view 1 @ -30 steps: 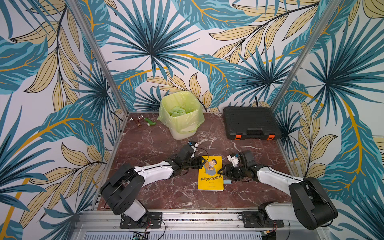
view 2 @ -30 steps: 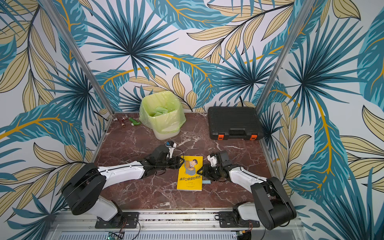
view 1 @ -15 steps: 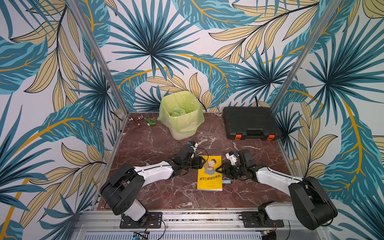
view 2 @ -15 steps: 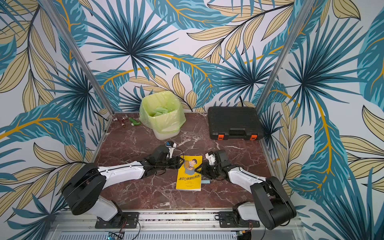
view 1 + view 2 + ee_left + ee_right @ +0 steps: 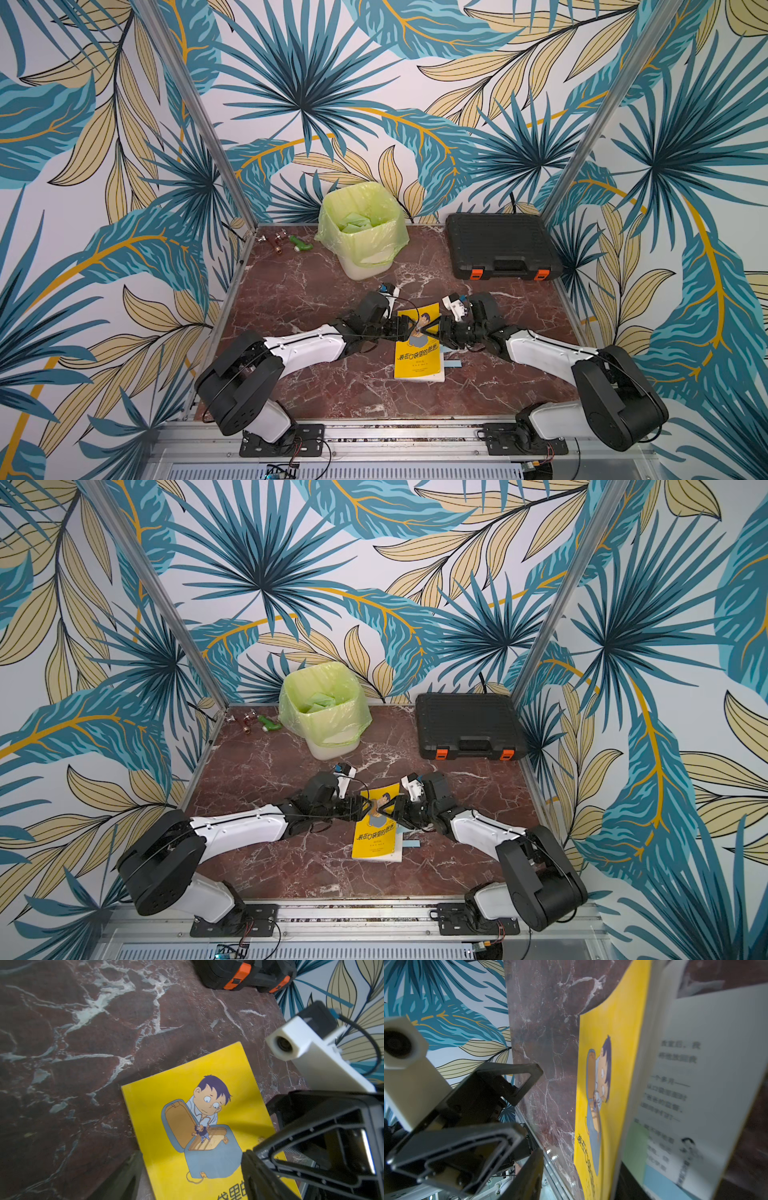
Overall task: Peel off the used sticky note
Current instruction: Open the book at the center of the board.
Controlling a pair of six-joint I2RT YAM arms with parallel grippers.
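Note:
A yellow book [image 5: 417, 353] lies on the marble table [image 5: 299, 299]; both top views show it [image 5: 376, 837]. Its cover [image 5: 614, 1064] is curled up off the inner page [image 5: 708, 1064]. A pale green sticky note [image 5: 635, 1147] and a blue sticky note [image 5: 658, 1180] sit on that page. The blue one pokes out at the book's right edge [image 5: 453, 364]. My left gripper [image 5: 405, 328] is open, its fingers astride the cover picture [image 5: 190, 1153]. My right gripper [image 5: 430, 330] faces it, open, with the cover and page edge between its fingers [image 5: 581, 1163], not pinched.
A bin lined with a green bag [image 5: 361, 232] stands at the back middle. A black case with orange latches [image 5: 500, 245] lies at the back right. Small pipe fittings [image 5: 282, 243] lie in the back left corner.
My right gripper has moved left from beside the book onto its right edge. My left gripper's jaws have spread wider. The book has stayed in place.

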